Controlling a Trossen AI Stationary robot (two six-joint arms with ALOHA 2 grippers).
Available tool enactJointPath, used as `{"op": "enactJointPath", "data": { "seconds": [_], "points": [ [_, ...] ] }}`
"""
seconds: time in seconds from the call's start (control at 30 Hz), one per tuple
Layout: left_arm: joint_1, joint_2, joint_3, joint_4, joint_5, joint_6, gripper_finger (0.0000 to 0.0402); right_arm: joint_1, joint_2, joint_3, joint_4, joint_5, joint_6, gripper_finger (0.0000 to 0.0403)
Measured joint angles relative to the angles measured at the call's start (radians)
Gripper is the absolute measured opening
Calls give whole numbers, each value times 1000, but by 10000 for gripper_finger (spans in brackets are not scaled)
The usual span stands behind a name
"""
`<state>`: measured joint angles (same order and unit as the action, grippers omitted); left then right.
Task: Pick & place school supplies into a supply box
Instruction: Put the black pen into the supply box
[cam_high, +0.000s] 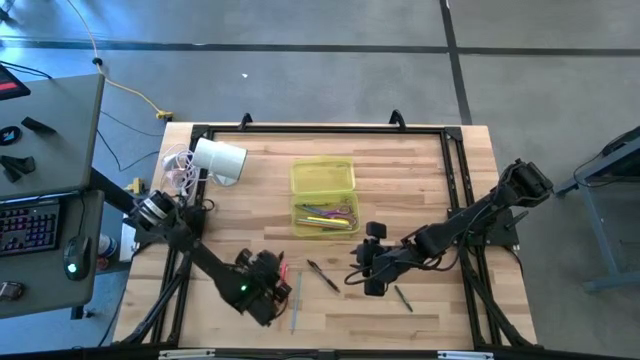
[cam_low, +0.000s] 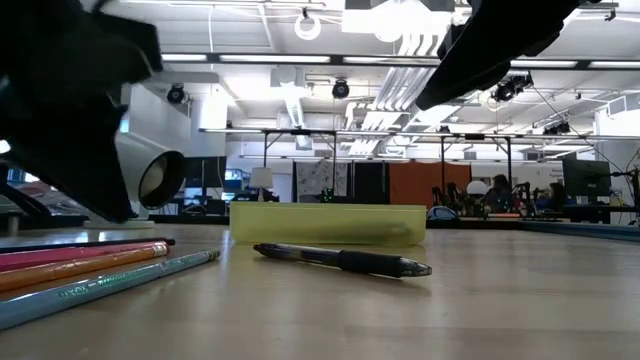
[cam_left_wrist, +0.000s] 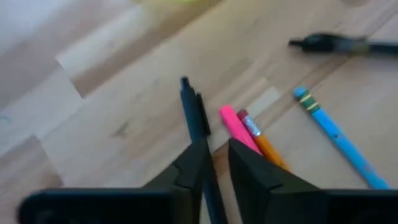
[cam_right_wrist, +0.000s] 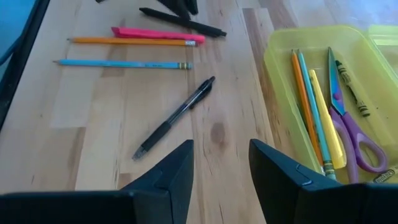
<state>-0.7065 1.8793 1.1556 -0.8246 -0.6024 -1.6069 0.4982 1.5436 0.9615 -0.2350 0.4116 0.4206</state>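
Note:
The yellow-green supply box (cam_high: 298, 186) sits mid-table and holds purple-handled scissors (cam_right_wrist: 348, 118) and several pencils. A dark pen (cam_left_wrist: 194, 112), a pink pen (cam_left_wrist: 236, 124), an orange pencil (cam_left_wrist: 264, 140) and a light blue pencil (cam_left_wrist: 329, 127) lie side by side on the wood near the front left. My left gripper (cam_left_wrist: 217, 146) is low over them, open, with the dark pen running between its fingers. A black pen (cam_right_wrist: 177, 115) lies alone in the middle. My right gripper (cam_right_wrist: 221, 162) hangs open above the table beside it and holds nothing. My left gripper slants down over the dark pen (cam_left_wrist: 198, 127), which lies flat on the table and runs along the fingers, close to one finger (cam_left_wrist: 189, 168). A strip of wood shows between the pen and the other finger. I cannot tell whether a finger touches it.
A white cylinder (cam_high: 218, 160) with cables lies at the far left of the table. A green pencil (cam_high: 402, 297) lies near the front, right of my right gripper. A black frame rail (cam_high: 320, 130) runs round the table.

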Motion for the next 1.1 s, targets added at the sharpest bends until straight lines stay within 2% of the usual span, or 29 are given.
{"op": "enactJointPath", "data": {
  "seconds": [0.1,0.23,0.3,0.5,0.7,0.9,1.1],
  "points": [
    [21,0,-6,39,42,32,151,0,0,0,-1,-2,-1,138],
    [19,0,-6,67,-23,31,171,0,0,0,-1,-10,-1,138],
    [19,0,-6,58,-61,29,170,0,0,0,-1,-10,-1,138],
    [19,67,-4,59,-74,-3,147,0,0,0,0,-10,-1,138],
    [18,156,-1,68,-113,-99,126,0,0,0,0,-9,-2,138],
    [17,208,0,64,-141,-203,130,0,0,0,1,-7,-2,138],
    [17,212,1,65,-170,-177,137,0,0,0,7,-10,-2,138]
  ]
}}
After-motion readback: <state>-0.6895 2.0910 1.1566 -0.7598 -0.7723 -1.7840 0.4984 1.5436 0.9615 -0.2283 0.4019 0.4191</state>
